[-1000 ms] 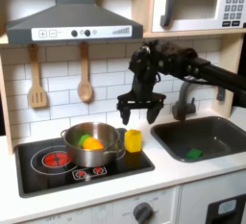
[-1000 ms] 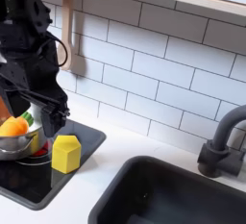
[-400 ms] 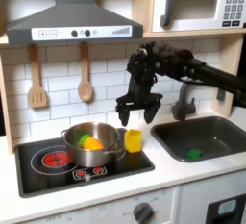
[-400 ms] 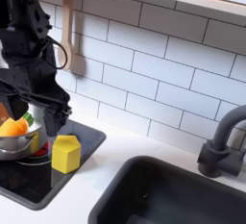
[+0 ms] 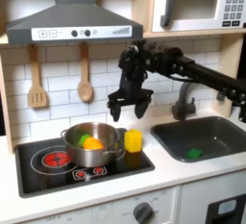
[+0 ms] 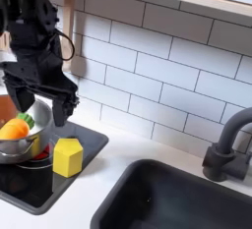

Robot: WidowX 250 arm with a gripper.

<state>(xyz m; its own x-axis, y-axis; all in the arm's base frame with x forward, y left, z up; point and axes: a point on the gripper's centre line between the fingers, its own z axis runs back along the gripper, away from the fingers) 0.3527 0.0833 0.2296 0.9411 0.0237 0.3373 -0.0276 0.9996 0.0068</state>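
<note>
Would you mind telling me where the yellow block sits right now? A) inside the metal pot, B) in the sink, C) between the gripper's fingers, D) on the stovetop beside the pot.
D: the yellow block stands on the black stovetop next to the metal pot, while the open gripper hangs above it, holding nothing.
</note>
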